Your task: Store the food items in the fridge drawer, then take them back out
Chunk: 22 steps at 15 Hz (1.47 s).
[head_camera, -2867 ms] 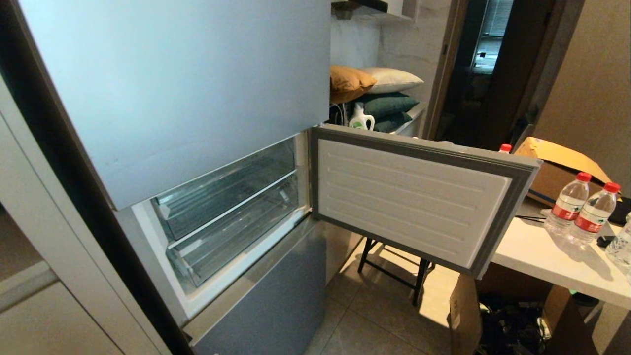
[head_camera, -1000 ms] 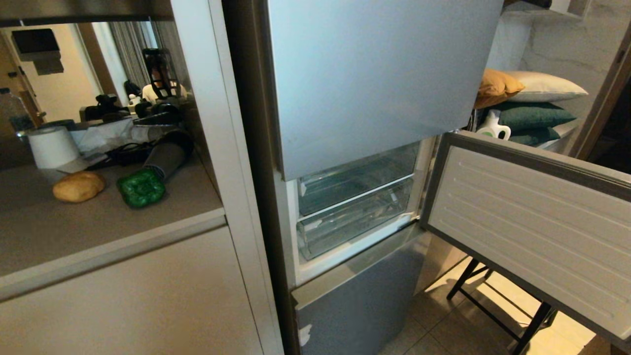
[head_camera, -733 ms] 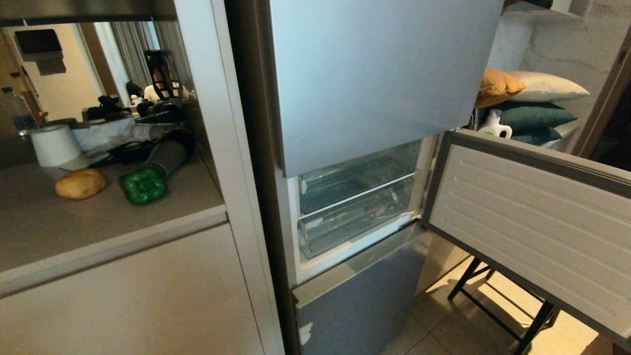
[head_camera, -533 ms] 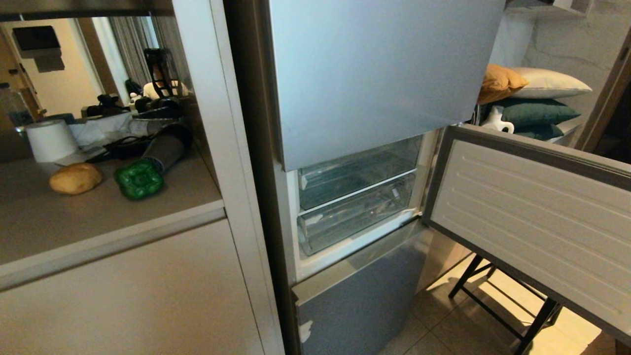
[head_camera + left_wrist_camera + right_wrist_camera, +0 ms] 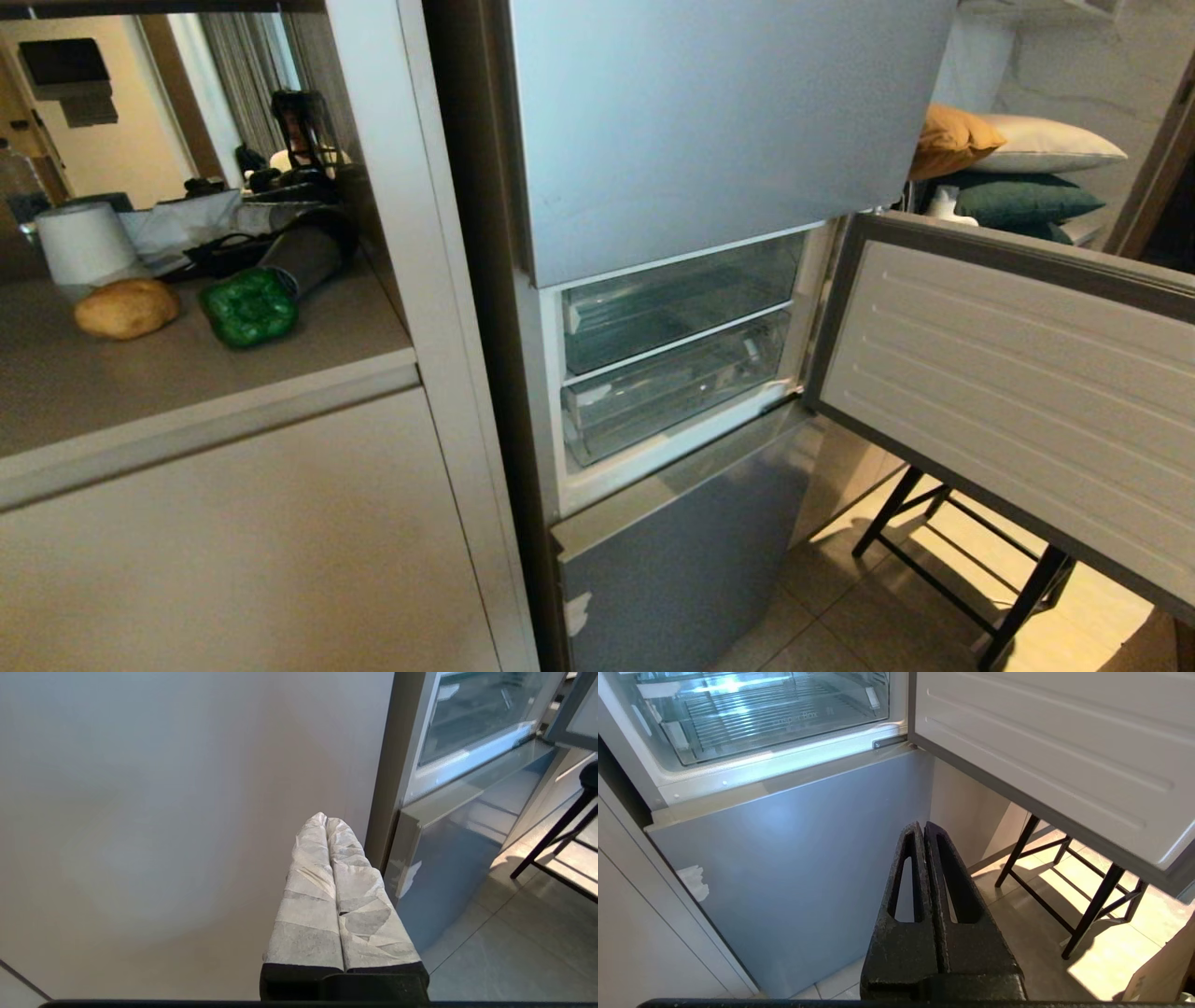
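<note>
A tan potato (image 5: 126,308) and a glossy green bell pepper (image 5: 248,306) lie side by side on the beige counter (image 5: 187,392) at the left. The fridge drawer's silver-grey front panel (image 5: 681,551) is closed at the bottom of the fridge, and its bin is hidden. Above it, two clear bins (image 5: 672,392) show in the open middle compartment. My left gripper (image 5: 325,817), with white-wrapped fingers, is shut and empty in front of the beige cabinet. My right gripper (image 5: 920,826) is shut and empty in front of the silver panel (image 5: 794,858). Neither arm shows in the head view.
The middle fridge door (image 5: 1008,373) stands swung out to the right over a black stool (image 5: 971,579) on the tiled floor. A paper roll (image 5: 84,245) and dark gear sit behind the food. Pillows (image 5: 1018,168) are stacked at the back right.
The whole head view first swung from the table side to the counter and fridge, then sank, so the scene sits higher in the picture. The food and the fridge have not moved.
</note>
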Motion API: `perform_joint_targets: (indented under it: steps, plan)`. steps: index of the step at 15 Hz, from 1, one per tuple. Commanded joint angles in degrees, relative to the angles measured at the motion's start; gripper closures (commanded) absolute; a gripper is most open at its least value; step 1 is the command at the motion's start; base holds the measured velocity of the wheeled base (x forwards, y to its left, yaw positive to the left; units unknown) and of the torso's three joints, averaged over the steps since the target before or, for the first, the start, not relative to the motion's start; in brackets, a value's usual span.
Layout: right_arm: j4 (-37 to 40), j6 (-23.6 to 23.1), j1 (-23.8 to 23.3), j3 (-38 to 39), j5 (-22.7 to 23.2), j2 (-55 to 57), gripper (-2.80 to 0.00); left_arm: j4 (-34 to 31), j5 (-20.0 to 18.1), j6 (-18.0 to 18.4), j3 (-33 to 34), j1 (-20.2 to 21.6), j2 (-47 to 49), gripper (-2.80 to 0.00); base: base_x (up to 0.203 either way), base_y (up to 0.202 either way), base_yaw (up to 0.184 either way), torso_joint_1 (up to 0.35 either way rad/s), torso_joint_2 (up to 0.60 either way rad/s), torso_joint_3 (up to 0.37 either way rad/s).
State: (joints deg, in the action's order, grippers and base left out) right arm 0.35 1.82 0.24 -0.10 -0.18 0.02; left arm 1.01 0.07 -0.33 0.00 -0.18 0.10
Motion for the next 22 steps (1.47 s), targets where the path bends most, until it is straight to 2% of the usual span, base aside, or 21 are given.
perform_joint_targets:
  steps: [1,9,16,22]
  plan:
    - [0.0,0.0,0.0,0.0,0.0,0.1,0.00,0.0,0.0,0.0,0.4,0.0,0.0,0.00,0.000,0.000,0.000,-0.136,0.33,0.188]
    - [0.0,0.0,0.0,0.0,0.0,0.1,0.00,0.0,0.0,-0.1,0.4,0.0,0.0,0.00,0.000,0.000,0.000,-0.144,0.37,0.220]
    - [0.0,0.0,0.0,0.0,0.0,0.0,0.00,0.0,0.0,0.0,0.4,0.0,0.0,0.00,0.000,0.000,0.000,-0.183,0.52,0.329]
    - [0.0,0.0,0.0,0.0,0.0,0.1,0.00,0.0,0.0,0.0,0.4,0.0,0.0,0.00,0.000,0.000,0.000,-0.027,0.08,0.054]
